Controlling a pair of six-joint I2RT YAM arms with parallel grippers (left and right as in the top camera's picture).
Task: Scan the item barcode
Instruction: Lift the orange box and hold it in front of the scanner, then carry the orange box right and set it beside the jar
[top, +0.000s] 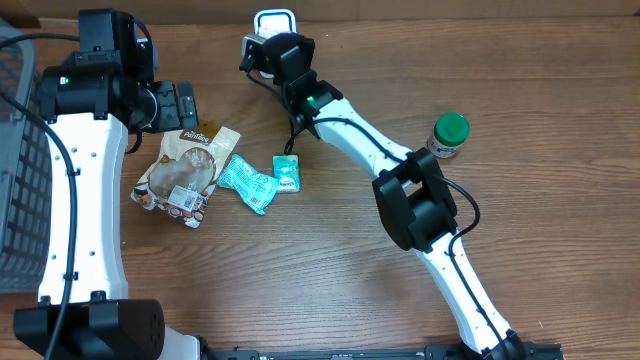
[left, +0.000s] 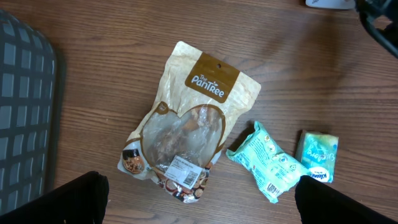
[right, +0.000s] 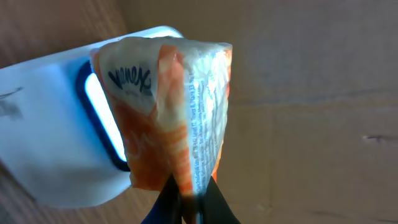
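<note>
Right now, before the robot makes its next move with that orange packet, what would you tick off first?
1. Right gripper shut on the orange tissue pack: ok.
2. Pack held in front of the scanner, at its lit window: ok.
3. Barcode turned toward that window: cannot tell; no barcode shows in the wrist view.
4. Left gripper open and holding nothing: ok.
5. Snack bag lying flat on the table under the left gripper, untouched: ok.

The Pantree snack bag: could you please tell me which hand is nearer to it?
Left. The left hand hangs open high over the Pantree bag; the right hand is well away at the scanner, shut on an orange tissue pack.
</note>
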